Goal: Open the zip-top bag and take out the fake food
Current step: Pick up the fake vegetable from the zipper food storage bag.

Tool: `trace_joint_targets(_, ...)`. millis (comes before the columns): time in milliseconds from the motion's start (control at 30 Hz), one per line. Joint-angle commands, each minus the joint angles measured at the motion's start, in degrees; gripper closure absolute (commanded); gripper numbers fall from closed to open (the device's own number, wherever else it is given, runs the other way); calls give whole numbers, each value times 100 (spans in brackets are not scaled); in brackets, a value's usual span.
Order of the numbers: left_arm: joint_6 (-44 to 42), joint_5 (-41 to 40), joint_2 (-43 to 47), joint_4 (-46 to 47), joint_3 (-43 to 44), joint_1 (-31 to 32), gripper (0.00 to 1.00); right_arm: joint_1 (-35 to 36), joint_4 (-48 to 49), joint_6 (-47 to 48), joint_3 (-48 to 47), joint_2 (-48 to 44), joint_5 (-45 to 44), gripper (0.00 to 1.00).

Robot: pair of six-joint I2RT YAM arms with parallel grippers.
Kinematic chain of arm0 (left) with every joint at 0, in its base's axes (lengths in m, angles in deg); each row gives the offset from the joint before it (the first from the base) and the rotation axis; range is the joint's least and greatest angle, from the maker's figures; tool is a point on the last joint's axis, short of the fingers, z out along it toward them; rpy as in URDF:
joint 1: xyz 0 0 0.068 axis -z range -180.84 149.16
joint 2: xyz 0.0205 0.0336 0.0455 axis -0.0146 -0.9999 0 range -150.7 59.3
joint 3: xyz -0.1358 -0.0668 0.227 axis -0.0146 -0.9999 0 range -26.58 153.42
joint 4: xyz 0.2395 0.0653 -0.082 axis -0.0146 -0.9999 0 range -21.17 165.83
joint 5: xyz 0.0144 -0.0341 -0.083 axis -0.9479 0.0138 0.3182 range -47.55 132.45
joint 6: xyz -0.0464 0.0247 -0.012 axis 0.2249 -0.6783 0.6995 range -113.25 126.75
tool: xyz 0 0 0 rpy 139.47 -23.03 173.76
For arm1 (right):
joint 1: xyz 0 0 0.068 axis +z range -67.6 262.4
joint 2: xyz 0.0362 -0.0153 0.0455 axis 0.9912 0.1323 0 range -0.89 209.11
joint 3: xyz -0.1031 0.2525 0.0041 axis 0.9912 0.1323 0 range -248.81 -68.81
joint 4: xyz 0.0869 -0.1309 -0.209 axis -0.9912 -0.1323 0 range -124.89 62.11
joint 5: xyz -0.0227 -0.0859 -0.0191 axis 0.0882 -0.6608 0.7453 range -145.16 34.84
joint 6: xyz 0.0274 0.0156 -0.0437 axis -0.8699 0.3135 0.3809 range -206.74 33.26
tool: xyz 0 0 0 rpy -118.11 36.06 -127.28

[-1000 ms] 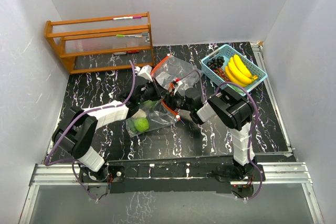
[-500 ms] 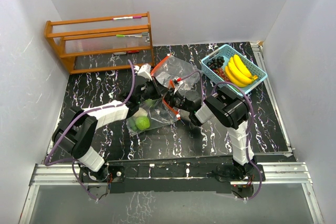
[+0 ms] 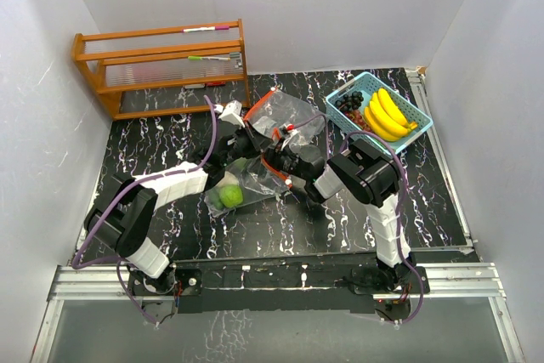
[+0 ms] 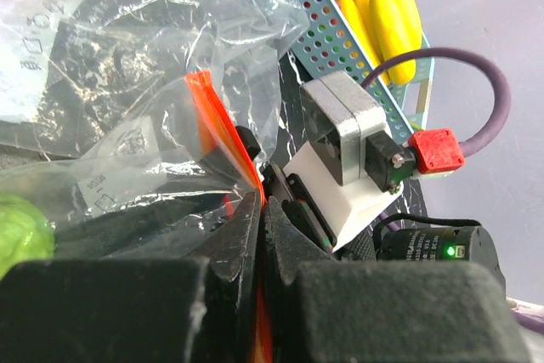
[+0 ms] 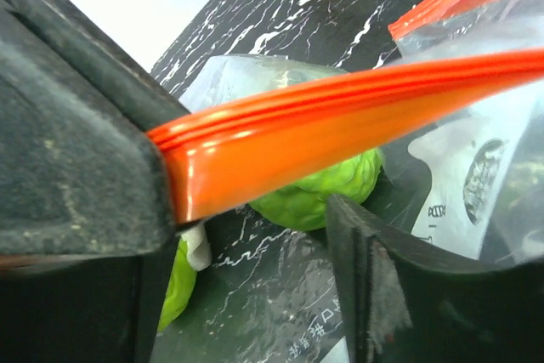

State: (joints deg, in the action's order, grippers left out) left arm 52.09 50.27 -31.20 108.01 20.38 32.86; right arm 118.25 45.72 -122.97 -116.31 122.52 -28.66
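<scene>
At the middle of the surface [image 3: 153, 146] the left jaws clamp the orange strip [image 5: 340, 108] of the zip-top bag [image 3: 285, 112] while the right jaws hang part open at it, so opening likely needs their grip and pull.

Enclosure and fixed furnishings, as you see them from above.
You have plain white walls [image 3: 340, 14] on three sides and a black tabletop [image 3: 161, 138] veined in white. A tiered orange wooden rack [image 3: 161, 70] stands far-left against the back wall, with pens [image 3: 206, 29] on its upper shelves. Aluminium rails [image 3: 476, 276] run along the near edge. Lighting is even.
</scene>
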Motion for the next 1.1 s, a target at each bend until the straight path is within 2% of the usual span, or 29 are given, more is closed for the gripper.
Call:
trace_joint_targets(0, 184, 960, 60, 24, 77, 401, 100, 121, 210, 79, -701, 179, -177, 24)
trace_joint_targets(167, 217, 1021, 3, 67, 117, 410, 100, 163, -193, 124, -1070, 299, -529, 13)
trace_joint_targets(367, 271, 1231, -152, 120, 235, 443, 100, 258, -871, 407, -1954, 762, -539, 10)
trace_joint_targets(567, 327, 1362, -160, 184, 219, 454, 100, 606, -2295, 1111, -2717, 1086, -897, 9)
trace_joint_targets(700, 354, 1459, -78, 212, 226, 463, 100, 698, -2560, 1328, -2741, 1091, -1262, 17)
trace_joint_targets(900, 211, 1302, 41, -16, 202, 459, 100, 699, -2404, 1302, -2551, 885, -1236, 41)
trace_joint_targets(1067, 145, 1071, 195, -149, 169, 347, 100, 687, -2380, 1146, -2197, 607, -1104, 49)
